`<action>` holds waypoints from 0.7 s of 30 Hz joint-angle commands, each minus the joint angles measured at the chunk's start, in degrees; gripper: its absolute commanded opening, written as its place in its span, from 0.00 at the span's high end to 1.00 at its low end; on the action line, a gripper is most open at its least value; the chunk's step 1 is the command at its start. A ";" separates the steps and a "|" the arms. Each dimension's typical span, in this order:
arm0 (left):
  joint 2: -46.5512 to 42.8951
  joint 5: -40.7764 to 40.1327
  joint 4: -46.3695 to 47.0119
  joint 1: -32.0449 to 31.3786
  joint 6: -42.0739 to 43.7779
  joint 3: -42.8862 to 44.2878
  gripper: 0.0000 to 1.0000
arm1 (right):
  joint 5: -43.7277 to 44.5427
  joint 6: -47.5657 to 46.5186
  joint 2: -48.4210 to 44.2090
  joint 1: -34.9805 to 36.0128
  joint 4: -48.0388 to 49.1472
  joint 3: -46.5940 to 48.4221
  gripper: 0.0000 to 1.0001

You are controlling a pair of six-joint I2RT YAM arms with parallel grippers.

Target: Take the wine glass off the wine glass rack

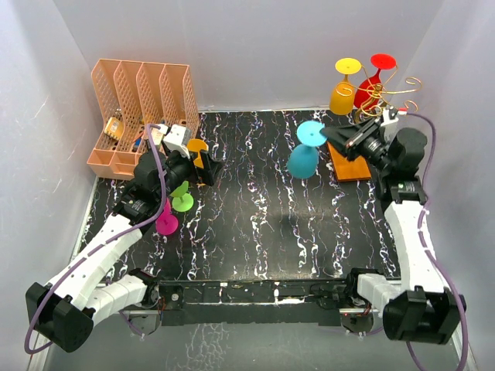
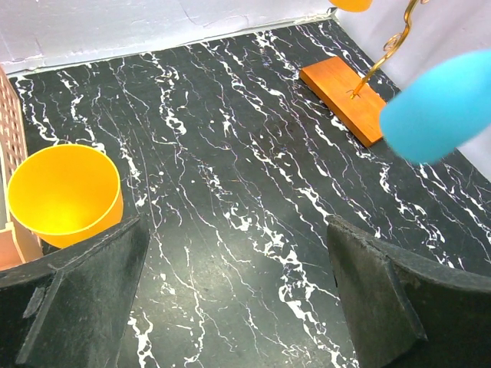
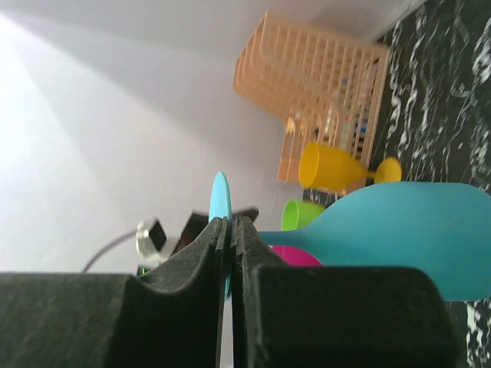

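Note:
The wine glass rack (image 1: 384,94) is a gold wire stand on an orange-brown base (image 1: 352,164) at the back right. A yellow glass (image 1: 343,94) and a red glass (image 1: 370,86) hang on it upside down. My right gripper (image 1: 331,137) is shut on the foot disc of a cyan wine glass (image 1: 303,161) and holds it in the air, left of the rack and clear of it. In the right wrist view the pads (image 3: 257,253) pinch the thin cyan foot (image 3: 220,201), with the bowl (image 3: 406,238) to the right. My left gripper (image 2: 238,291) is open and empty above the table.
A peach file organizer (image 1: 139,116) stands at the back left. A yellow glass (image 1: 197,147), a green glass (image 1: 182,197) and a magenta glass (image 1: 166,220) are beside the left arm. White walls enclose the black marbled table (image 1: 263,224).

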 commanded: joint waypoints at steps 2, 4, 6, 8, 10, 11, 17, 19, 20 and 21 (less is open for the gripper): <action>-1.38 1.07 1.67 -0.27 -0.97 -0.17 0.03 | -5.69 -0.11 -10.06 2.90 9.19 -9.37 0.92; -1.07 0.60 1.77 -0.27 -1.21 -0.50 0.03 | -5.53 1.38 -12.28 3.59 11.61 -13.95 0.92; -1.03 0.09 1.49 -0.31 -2.29 -0.76 0.03 | -6.36 2.80 -13.29 4.11 14.46 -18.05 0.92; -1.47 -0.78 -1.30 -0.31 -6.59 0.08 0.03 | -8.08 4.88 -13.33 4.40 16.91 -21.02 0.92; -3.03 -1.56 -7.45 -0.31 -15.30 1.60 0.03 | -9.55 8.91 -13.09 4.84 20.99 -23.44 0.92; -4.32 -1.52 -9.25 -0.29 -19.67 1.49 0.03 | -9.83 10.94 -13.10 5.32 23.79 -24.61 0.92; -10.40 11.82 1.86 -0.26 -43.60 -8.59 0.03 | -4.72 13.75 -13.59 9.36 29.07 -24.22 0.92; -9.91 15.17 4.94 -0.30 -47.49 -9.71 0.03 | -3.71 16.53 -12.29 11.03 33.38 -23.86 0.92; -9.75 16.70 7.36 -0.30 -49.88 -10.88 0.03 | -3.48 18.37 -11.45 12.08 36.17 -23.83 0.92; -9.73 17.99 11.55 -0.31 -52.72 -12.93 0.03 | -3.17 20.19 -10.44 13.16 39.36 -23.90 0.92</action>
